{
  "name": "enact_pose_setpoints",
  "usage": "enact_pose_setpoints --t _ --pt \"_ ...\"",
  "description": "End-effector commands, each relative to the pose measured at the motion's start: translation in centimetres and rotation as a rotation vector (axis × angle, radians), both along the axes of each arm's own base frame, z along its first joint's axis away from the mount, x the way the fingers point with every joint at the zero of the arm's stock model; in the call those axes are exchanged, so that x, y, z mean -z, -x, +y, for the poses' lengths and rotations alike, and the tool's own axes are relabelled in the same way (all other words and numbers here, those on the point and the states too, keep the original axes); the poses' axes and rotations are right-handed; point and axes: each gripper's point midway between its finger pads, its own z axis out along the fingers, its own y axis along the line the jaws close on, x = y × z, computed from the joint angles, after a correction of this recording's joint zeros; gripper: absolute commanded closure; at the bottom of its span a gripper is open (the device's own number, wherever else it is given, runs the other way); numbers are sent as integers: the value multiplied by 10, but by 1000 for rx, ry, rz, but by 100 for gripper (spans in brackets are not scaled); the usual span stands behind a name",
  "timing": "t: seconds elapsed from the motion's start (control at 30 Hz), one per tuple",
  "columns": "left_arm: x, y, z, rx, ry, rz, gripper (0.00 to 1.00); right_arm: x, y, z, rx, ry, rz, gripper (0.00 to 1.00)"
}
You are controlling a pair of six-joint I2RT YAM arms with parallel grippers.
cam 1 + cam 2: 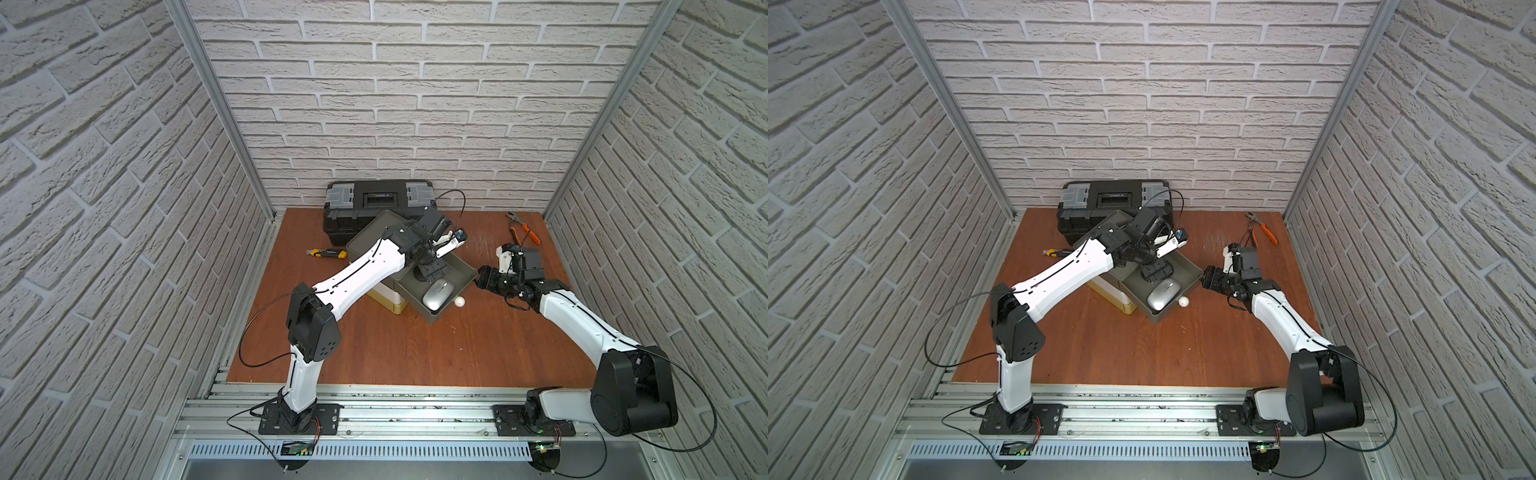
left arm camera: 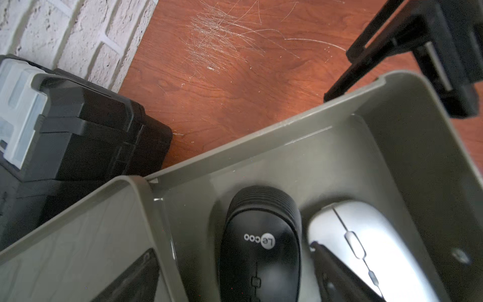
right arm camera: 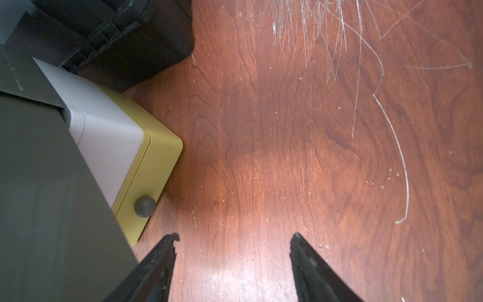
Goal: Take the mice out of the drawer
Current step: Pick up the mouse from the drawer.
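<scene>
The grey drawer (image 1: 462, 266) is pulled out of a small white and yellow cabinet (image 1: 388, 300) at mid-table. Two of the mice show in it, side by side: a black mouse (image 2: 261, 235) with a round grey mark and a silver mouse (image 1: 436, 294). The silver mouse (image 2: 366, 230) is the one nearer the drawer's front. My left gripper (image 2: 235, 274) reaches down into the drawer, open, its fingers on either side of the black mouse with gaps. One finger (image 2: 334, 272) hangs over the silver mouse. My right gripper (image 3: 234, 236) is open over bare table, just beside the drawer's corner (image 1: 1198, 272).
A black toolbox (image 1: 378, 199) stands at the back wall behind the cabinet. A yellow-black utility knife (image 1: 328, 252) lies left of the cabinet, and orange-handled pliers (image 1: 523, 230) lie at the back right. A white knob (image 1: 459, 302) sticks out at the drawer's front. The yellow lower drawer (image 3: 156, 157) is closed.
</scene>
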Motion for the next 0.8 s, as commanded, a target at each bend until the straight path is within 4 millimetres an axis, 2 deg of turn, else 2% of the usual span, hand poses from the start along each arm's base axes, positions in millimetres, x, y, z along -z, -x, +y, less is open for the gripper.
enact_pose_setpoints --t 0.0,0.17,0.3,0.43,0.63,0.77 --pt "-9 17 -9 76 8 -16 6 -1 -4 6 -27 -26 -27 29" --pt "-3 15 -3 64 -34 -17 8 0 -3 6 -29 -24 -26 29" --pt "-23 -6 5 -14 -23 -192 7 1 -3 7 -32 -27 -26 29" --pt "-43 -17 12 -54 -32 -332 7 3 -3 8 -35 -38 -21 29" --pt "-63 -12 14 -38 -9 -435 5 6 -3 9 -38 -45 -19 29" --pt "-58 3 11 25 1 -369 5 7 -3 12 -45 -57 -17 29"
